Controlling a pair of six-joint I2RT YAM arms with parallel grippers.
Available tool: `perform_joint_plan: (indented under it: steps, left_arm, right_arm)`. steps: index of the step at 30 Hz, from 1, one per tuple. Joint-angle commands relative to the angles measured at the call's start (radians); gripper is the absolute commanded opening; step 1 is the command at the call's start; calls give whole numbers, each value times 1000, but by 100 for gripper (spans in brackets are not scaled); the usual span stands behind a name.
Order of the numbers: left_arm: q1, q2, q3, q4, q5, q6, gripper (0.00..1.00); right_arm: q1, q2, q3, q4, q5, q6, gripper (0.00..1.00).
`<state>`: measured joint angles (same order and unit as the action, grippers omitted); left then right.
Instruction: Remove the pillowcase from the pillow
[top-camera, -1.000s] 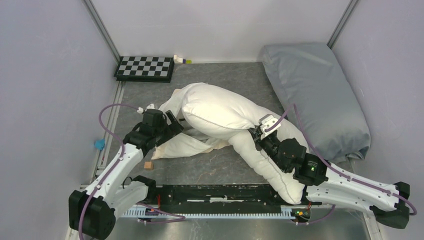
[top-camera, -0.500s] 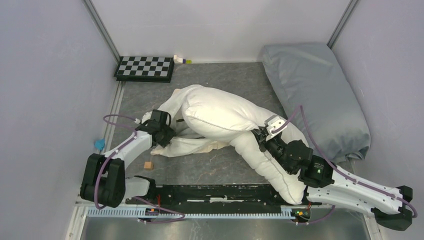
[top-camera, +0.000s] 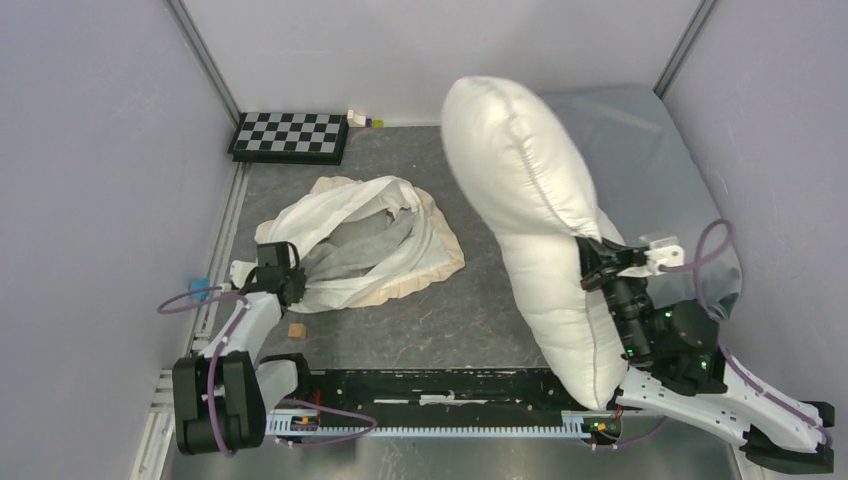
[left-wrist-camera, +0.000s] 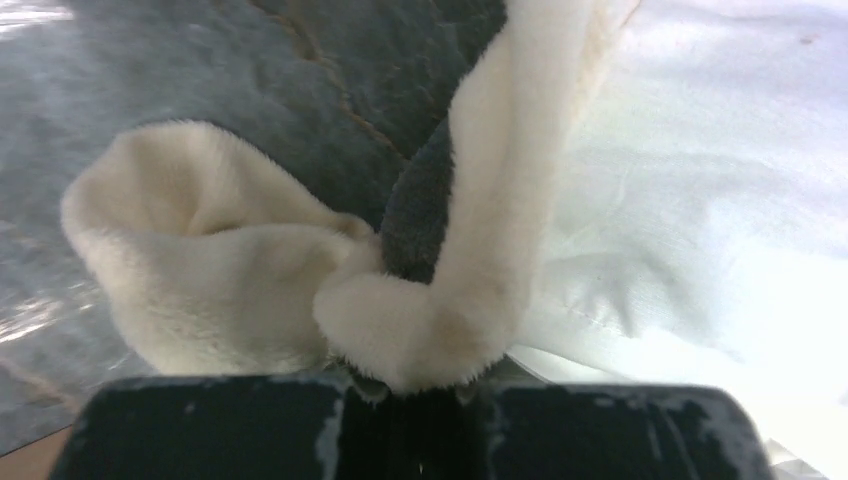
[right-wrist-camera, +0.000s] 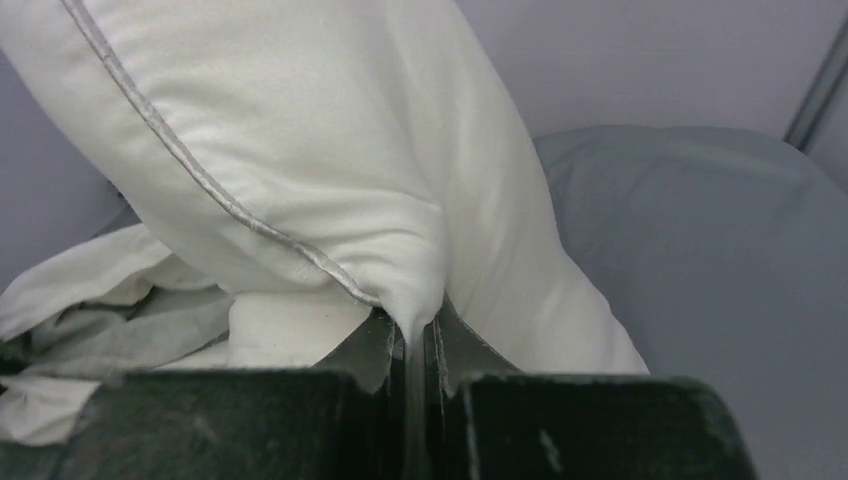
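The pillow (top-camera: 520, 170) stood nearly upright right of centre in the top view, its upper end toward the back wall and its lower end at the near edge of the desk (top-camera: 480, 310). It was wholly outside the pillowcase (top-camera: 360, 235). The right end effector (top-camera: 588, 268) was clamped on the pillow's right edge about halfway down. In the right wrist view a pinched fold of white fabric ran down between its 2 fingers (right-wrist-camera: 375, 350), and a line of grey piping (right-wrist-camera: 200, 190) crossed the bulge above. A blue-grey pillow (top-camera: 650, 150) lay in the upper right corner, partly hidden behind the white one. The pillowcase lay in a loose, crumpled heap left of centre on the desk, open side up, with pale grey lining showing inside a cream border. The left end effector (top-camera: 295, 284) gripped its lower left edge. In the left wrist view its jaws were closed on the cream plush frill (left-wrist-camera: 440, 330), and a strip of dark grey plush (left-wrist-camera: 420, 200) showed just above the pinch. A chessboard (top-camera: 290, 137) sat in the upper left, and 1 small wooden block (top-camera: 297, 330) sat just below the left end effector.
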<state>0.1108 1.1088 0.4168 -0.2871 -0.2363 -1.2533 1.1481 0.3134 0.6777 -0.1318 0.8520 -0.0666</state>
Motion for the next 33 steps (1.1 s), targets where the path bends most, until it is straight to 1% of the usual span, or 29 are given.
perform_joint_plan:
  steps: [1,5,6,7,9,11,13,16,19,21,23,24,27,29,30,31,32,33]
  left_arm:
    - [15,-122,-31,-75,-184,-98,2]
    - [18,-281,-7,-213,-334,-197,2]
    - [18,-320,-11,-201,-354,-199,2]
    - [18,-357,-21,-151,-347,-171,2]
    - [18,-384,-37,-42,-288,-123,2]
    - [18,-348,-21,20,-221,-89,2]
    - [17,-281,38,0,-188,-68,2]
    - [18,-198,162,-92,-238,-41,2]
    - [20,-156,312,-115,-258,37,2]
    - [19,-117,390,-76,-193,69,3]
    - [17,-48,481,-51,-106,77,2]
    - [18,-7,530,-55,-68,72,2]
    - [15,153,709,-55,21,72,2]
    - [13,254,821,-61,69,83,2]
    - [13,298,868,-43,109,111,2]
    - [13,326,899,6,164,152,11]
    - [13,347,915,43,212,183,36]
    - [13,356,932,54,255,192,60]
  right_arm:
    - [-14,-93,18,97,251,-52,0]
    - [-14,-110,-11,179,270,-69,0]
    - [-14,-102,-22,199,261,-75,0]
    - [-15,-84,-30,220,237,-80,0]
    - [-14,-30,-26,233,190,-82,0]
    - [-14,49,-8,234,158,-76,0]
    - [-14,133,4,264,130,-82,0]
    - [-14,264,-6,405,87,-121,0]
    - [-15,444,38,533,18,-168,0]
    - [-18,585,127,563,73,-183,0]
    - [-48,732,230,582,132,-194,0]
    - [-80,781,288,567,115,-173,0]
    - [-188,912,427,512,-41,-55,0]
    - [-236,988,517,497,-129,-4,0]
    - [-243,1029,561,477,-168,-1,3]
    - [-244,1059,610,464,-223,-11,23]
    - [-245,1089,646,437,-303,-20,45]
    - [-246,1105,680,412,-352,-18,72]
